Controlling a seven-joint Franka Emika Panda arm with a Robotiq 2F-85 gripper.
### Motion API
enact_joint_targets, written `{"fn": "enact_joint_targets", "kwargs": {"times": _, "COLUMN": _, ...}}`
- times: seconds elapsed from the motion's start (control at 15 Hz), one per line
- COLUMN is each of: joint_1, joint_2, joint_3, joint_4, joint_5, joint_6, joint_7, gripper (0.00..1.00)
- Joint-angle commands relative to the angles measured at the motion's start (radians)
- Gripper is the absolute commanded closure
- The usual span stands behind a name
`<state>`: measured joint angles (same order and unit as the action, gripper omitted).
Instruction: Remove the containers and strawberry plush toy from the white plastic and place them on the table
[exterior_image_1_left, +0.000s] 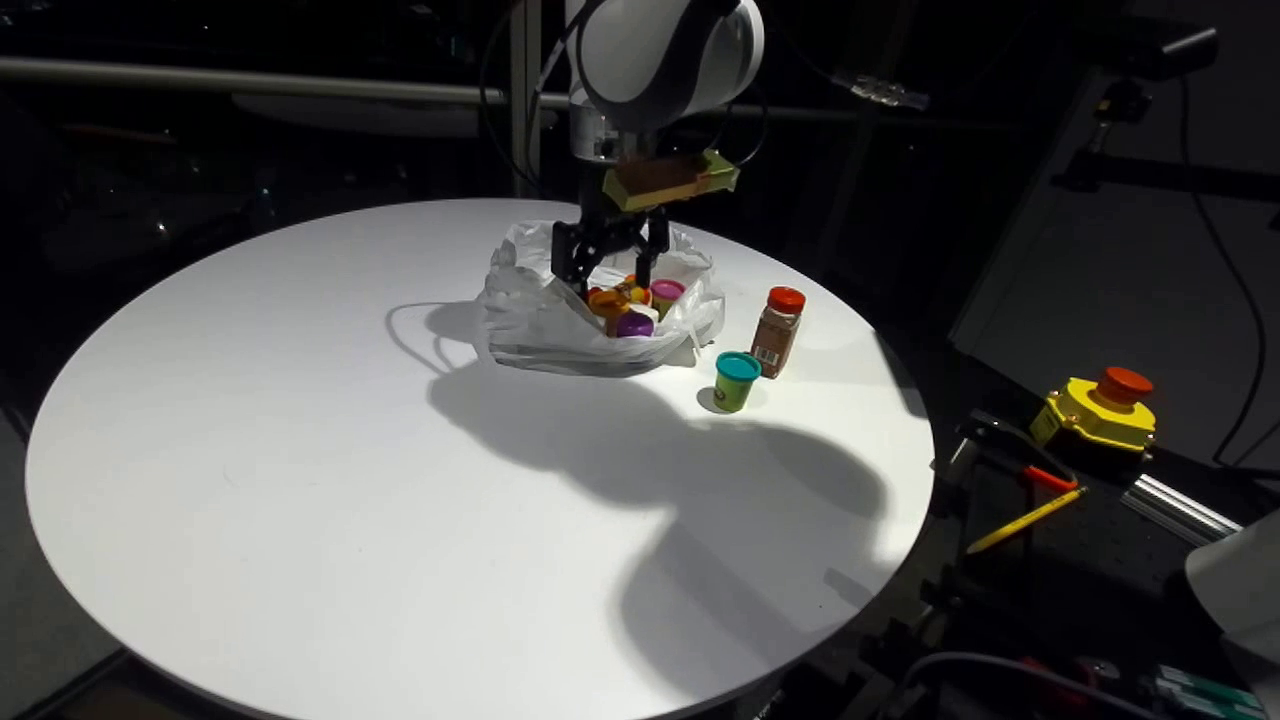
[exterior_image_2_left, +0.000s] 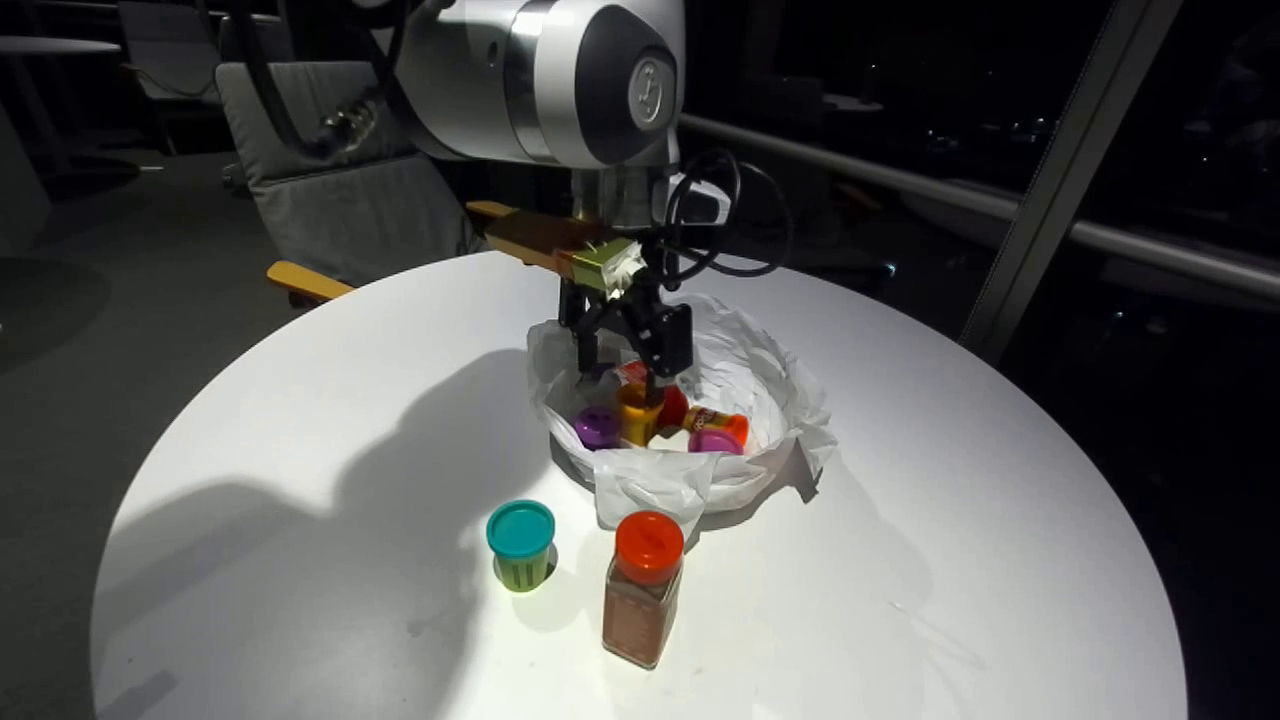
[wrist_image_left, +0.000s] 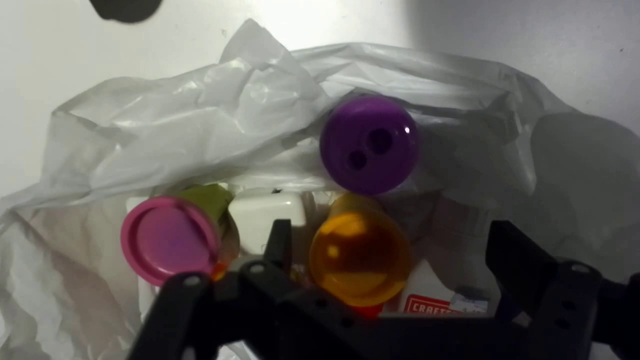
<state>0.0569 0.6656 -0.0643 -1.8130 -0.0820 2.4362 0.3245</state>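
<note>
Large round white-topped table (exterior_image_1_left: 250, 450), with an open bag of crumpled translucent white plastic (exterior_image_1_left: 545, 325) toward one o'clock in an exterior view.

A black two-finger gripper (wrist_image_left: 391, 244) points down over the bag, its fingers spread wide apart. In an exterior view a clear, red-capped, brown-filled jar (exterior_image_1_left: 775, 338) stands upright on the table at three o'clock from the bag, a teal-lidded green tub (exterior_image_1_left: 734, 388) near it at four. Inside the bag, in the wrist view, an orange tub (wrist_image_left: 360, 260) shows between the fingers, a gap on either side; from it a pink-lidded green tub (wrist_image_left: 170, 240) lies at nine o'clock, a round purple-topped container (wrist_image_left: 370, 145) at twelve, a partly hidden white-and-red box (wrist_image_left: 426, 285) at four. Beside the orange tub, in an exterior view, shows a small rounded red lump (exterior_image_2_left: 673, 406); whether it is the strawberry plush toy cannot be told.
</note>
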Motion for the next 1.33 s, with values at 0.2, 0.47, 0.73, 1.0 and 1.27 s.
{"fn": "enact_joint_targets", "kwargs": {"times": 0.2, "joint_1": -0.015, "joint_2": 0.088, "joint_3": 0.000, "joint_4": 0.096, "joint_5": 0.071, "joint_6": -0.017, "joint_7": -0.010, "gripper": 0.00}}
{"fn": "enact_joint_targets", "kwargs": {"times": 0.47, "joint_1": -0.017, "joint_2": 0.122, "joint_3": -0.005, "joint_4": 0.122, "joint_5": 0.094, "joint_6": -0.016, "joint_7": -0.003, "gripper": 0.28}}
{"fn": "enact_joint_targets", "kwargs": {"times": 0.73, "joint_1": -0.010, "joint_2": 0.118, "joint_3": -0.024, "joint_4": 0.120, "joint_5": 0.092, "joint_6": -0.006, "joint_7": 0.018, "gripper": 0.58}}
{"fn": "enact_joint_targets", "kwargs": {"times": 1.0, "joint_1": -0.010, "joint_2": 0.094, "joint_3": -0.050, "joint_4": 0.093, "joint_5": 0.088, "joint_6": -0.001, "joint_7": 0.042, "gripper": 0.77}}
{"fn": "enact_joint_targets", "kwargs": {"times": 1.27, "joint_1": 0.013, "joint_2": -0.027, "joint_3": -0.056, "joint_4": -0.003, "joint_5": 0.080, "joint_6": 0.012, "joint_7": 0.060, "gripper": 0.77}}
